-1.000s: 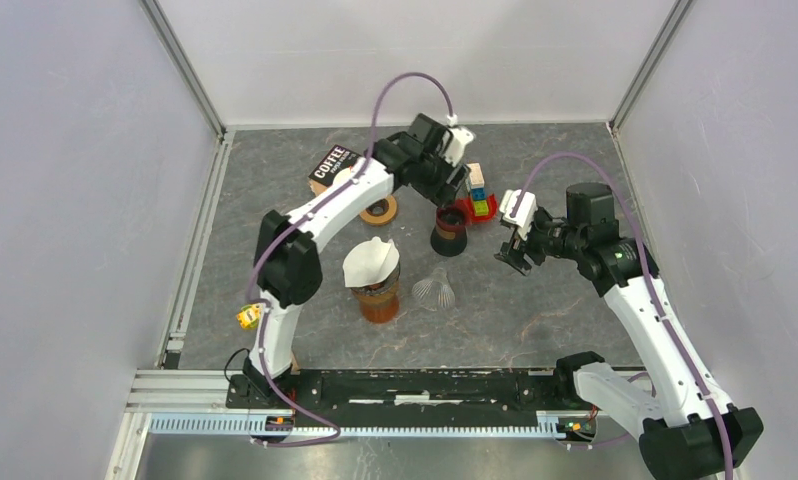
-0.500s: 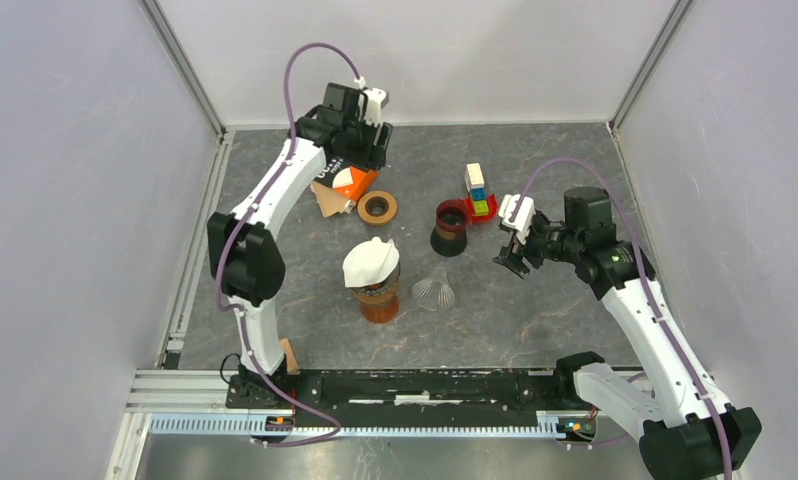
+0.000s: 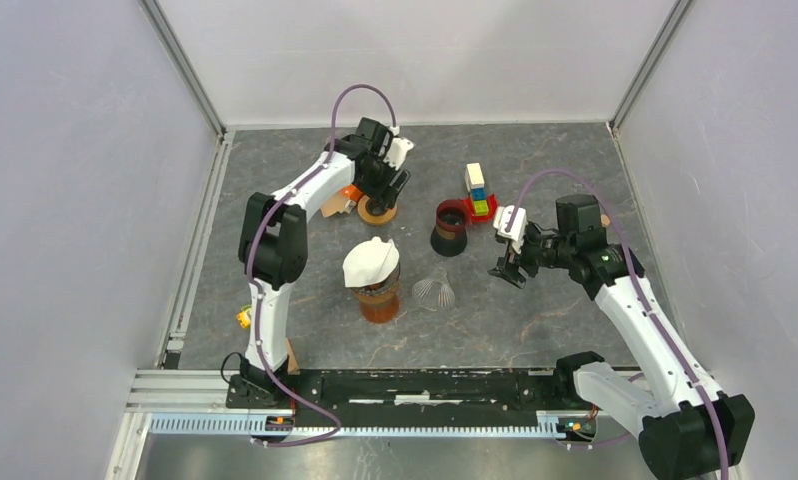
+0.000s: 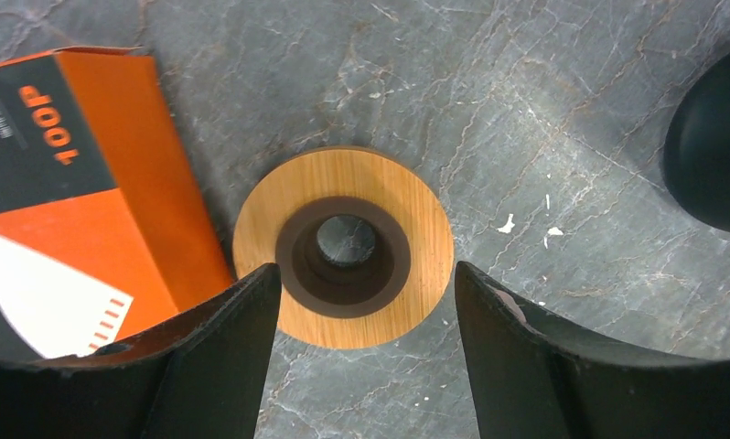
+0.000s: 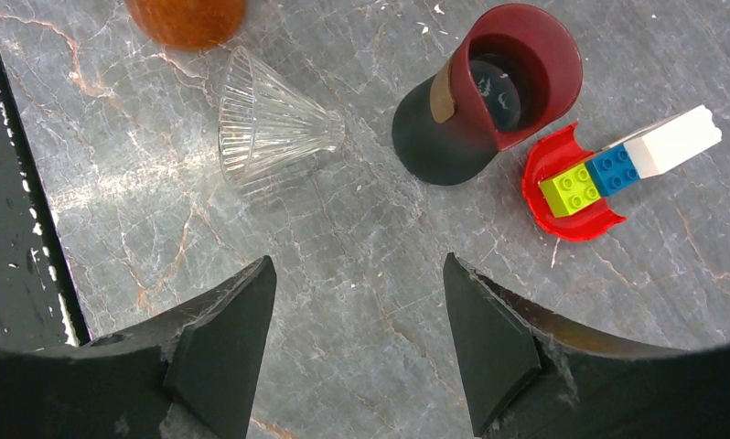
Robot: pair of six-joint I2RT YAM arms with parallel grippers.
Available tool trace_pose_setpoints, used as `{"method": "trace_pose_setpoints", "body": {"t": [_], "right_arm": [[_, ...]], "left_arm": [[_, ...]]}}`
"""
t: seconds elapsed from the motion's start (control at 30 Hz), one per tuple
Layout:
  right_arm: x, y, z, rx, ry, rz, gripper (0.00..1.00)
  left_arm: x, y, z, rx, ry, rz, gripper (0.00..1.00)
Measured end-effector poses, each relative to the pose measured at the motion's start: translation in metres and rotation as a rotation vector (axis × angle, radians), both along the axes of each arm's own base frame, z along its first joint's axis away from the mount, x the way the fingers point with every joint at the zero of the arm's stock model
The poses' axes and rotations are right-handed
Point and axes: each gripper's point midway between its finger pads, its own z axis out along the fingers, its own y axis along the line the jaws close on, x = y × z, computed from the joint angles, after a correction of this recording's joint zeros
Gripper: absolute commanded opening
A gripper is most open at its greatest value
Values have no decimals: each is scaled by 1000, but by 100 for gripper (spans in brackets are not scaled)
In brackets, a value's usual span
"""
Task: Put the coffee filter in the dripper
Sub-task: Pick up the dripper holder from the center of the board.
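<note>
While the white paper coffee filter [image 3: 371, 260] sits atop the amber glass carafe [image 3: 379, 300] just left of it, the clear ribbed glass dripper [image 5: 274, 128] lies on its side on the grey marbled table [image 5: 370, 229]; the right gripper [image 5: 357, 274] hovers right of the dripper, jaws wide, empty; the left gripper [image 4: 361, 283], beyond the dripper, gapes wide over a round bamboo ring [image 4: 343, 247].

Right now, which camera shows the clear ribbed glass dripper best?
The right wrist view: the clear ribbed glass dripper lies on its side, large and unobstructed. The top external view shows it small; the left wrist view misses it.
</note>
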Motion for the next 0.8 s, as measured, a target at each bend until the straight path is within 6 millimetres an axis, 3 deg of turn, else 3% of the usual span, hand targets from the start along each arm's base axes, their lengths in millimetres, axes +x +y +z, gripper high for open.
{"method": "trace_pose_setpoints", "body": {"t": [0.4,0.67,0.8], "right_arm": [[-2,1,-5,-1,8,13,73],[-3,0,-10,-7,14,16,73],[-4,0,-11,-7,16,17,73]], "left_arm": [[-12,-21,-28,48,24,-102,72],[-20,-16,-43,85,47,-106,70],[-20,-14,-50,99,53,-103,63]]}}
